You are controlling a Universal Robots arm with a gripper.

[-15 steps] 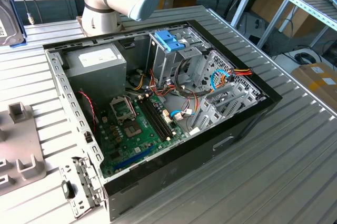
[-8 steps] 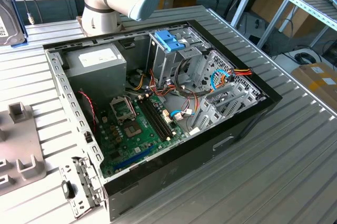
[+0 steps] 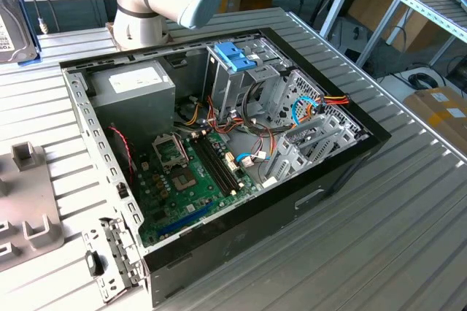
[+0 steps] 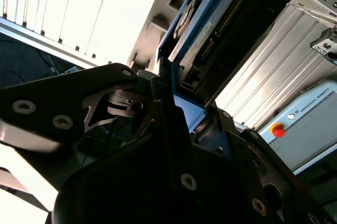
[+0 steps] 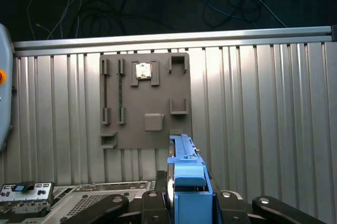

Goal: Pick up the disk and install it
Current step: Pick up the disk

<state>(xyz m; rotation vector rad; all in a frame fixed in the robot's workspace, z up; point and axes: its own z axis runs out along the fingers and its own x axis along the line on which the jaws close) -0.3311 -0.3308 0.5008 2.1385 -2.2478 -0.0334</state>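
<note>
Jaws of gripper (image 5: 187,205) are clamped on the disk (image 5: 187,174) across its blue carrier frame. The disk is held edge-on, clear of the ribbed surface (image 5: 263,129), with the grey fixture board (image 5: 145,100) beyond. Gripping one end likely leaves the far end free for a bay in the open case (image 3: 219,150).

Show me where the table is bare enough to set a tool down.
Bare table runs along the case on the exterior view's right and past its near corner. In the first wrist view, more lies free beside the fixture board. Crowded: inside the case, full of cables and the motherboard. The end effector holds the disk.
</note>
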